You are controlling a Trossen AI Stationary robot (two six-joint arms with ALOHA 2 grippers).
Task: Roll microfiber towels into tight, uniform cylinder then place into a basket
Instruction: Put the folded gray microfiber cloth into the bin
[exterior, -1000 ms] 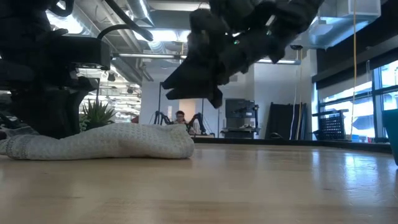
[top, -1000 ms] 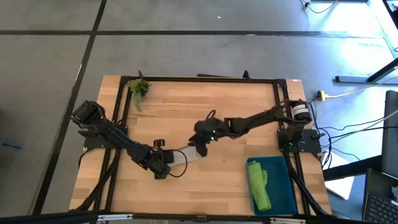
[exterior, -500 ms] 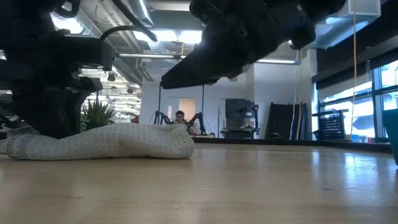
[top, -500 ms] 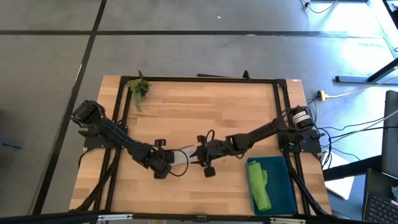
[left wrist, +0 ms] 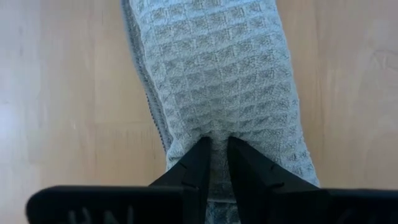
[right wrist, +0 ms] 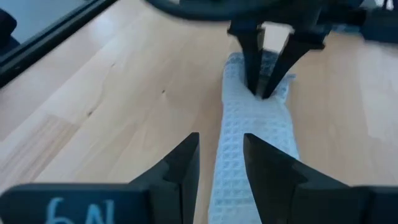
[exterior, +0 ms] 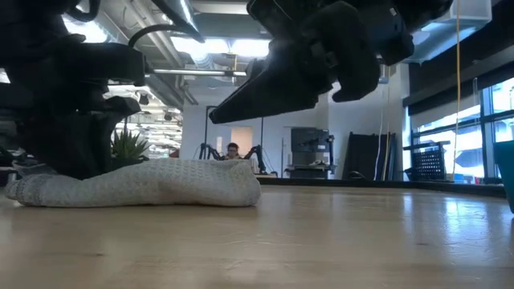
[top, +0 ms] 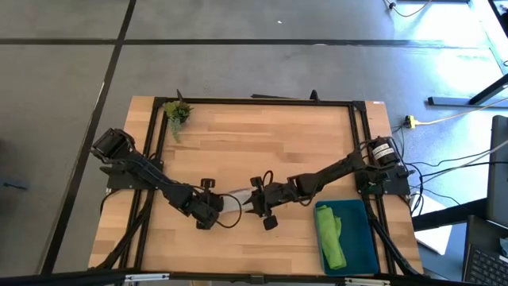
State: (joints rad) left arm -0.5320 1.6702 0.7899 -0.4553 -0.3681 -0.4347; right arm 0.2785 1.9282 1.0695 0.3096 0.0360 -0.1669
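My left gripper (left wrist: 214, 155) pinches one end of the rolled grey-beige towel (left wrist: 217, 81), fingers nearly closed on its weave, with the roll lying flat on the tabletop (top: 262, 135). My right gripper (right wrist: 219, 163) hovers over the roll's other end, fingers slightly parted and empty. The green towel (top: 331, 237) lies in the basket (top: 363, 238) at the tabletop's near right corner.

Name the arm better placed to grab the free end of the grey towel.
Right. Its open end effector hangs over the free end of the grey towel; the left end effector is already clamped on the opposite end.
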